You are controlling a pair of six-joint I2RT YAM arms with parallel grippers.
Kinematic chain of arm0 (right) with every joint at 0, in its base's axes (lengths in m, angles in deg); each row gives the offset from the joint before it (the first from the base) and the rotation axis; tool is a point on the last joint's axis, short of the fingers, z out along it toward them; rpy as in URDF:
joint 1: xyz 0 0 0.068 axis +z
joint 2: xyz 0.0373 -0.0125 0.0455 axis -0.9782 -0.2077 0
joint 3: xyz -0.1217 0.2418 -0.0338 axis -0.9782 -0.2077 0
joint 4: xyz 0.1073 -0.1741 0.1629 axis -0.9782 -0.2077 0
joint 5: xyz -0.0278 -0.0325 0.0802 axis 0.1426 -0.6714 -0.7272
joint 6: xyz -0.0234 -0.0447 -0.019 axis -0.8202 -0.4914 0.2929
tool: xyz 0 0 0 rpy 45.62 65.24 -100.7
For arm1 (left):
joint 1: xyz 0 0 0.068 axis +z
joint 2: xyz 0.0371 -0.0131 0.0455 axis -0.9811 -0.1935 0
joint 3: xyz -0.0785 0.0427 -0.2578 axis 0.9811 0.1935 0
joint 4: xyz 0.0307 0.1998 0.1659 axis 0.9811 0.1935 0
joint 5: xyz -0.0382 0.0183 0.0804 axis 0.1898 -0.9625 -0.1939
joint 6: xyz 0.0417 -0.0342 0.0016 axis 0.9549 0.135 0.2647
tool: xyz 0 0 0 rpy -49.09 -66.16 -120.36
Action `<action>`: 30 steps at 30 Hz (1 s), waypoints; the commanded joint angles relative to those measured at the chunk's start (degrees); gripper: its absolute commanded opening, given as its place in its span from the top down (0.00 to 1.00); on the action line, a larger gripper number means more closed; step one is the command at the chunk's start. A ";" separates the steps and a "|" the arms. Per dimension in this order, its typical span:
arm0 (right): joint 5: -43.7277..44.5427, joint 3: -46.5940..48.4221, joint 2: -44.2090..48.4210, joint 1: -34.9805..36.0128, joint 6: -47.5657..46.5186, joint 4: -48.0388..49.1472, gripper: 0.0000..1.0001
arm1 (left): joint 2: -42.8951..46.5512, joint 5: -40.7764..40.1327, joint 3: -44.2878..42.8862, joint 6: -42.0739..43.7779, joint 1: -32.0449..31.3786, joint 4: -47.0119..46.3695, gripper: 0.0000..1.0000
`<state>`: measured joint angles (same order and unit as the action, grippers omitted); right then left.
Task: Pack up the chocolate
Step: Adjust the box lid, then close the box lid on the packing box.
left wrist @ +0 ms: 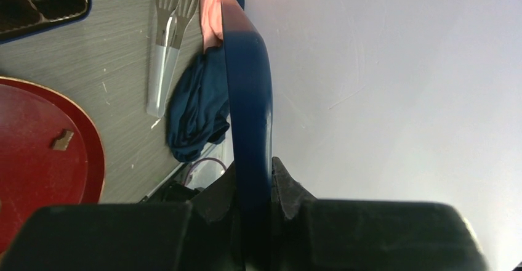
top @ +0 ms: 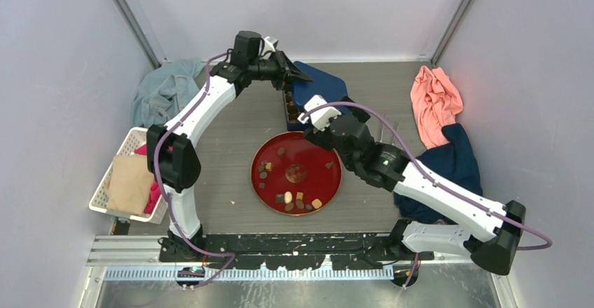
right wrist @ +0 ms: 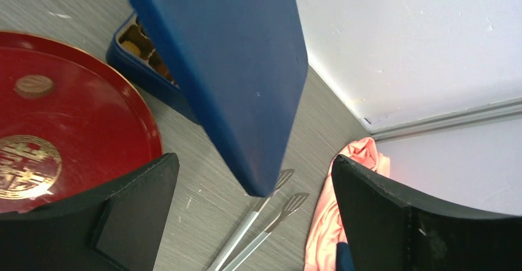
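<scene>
Table (top: 231, 133): blue lid (left wrist: 247, 98) (edge-on) in left gripper (left wrist: 252, 182)

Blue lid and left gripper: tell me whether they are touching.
Touching. The left wrist view shows the left gripper clamped on both faces of the blue lid.

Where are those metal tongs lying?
In the right wrist view the tongs lie on the table, between the red plate and the pink cloth, on the robot's right side.
</scene>
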<state>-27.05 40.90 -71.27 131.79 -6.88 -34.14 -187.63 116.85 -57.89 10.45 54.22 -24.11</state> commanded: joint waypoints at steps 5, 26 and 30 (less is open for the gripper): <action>-2.49 12.12 5.43 -1.56 14.33 -10.55 0.00 | 3.45 0.52 -1.68 6.42 0.41 -1.27 1.00; -71.53 1.92 -13.50 -51.37 96.94 26.07 0.00 | 11.22 2.39 12.39 6.25 5.02 -20.11 1.00; -73.96 0.12 -19.17 -50.39 102.69 37.79 0.00 | 10.13 3.71 13.03 4.38 5.21 -24.02 1.00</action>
<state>-93.71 40.99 -88.08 80.36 82.95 -18.69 -179.71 118.51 -44.92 16.94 59.38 -38.56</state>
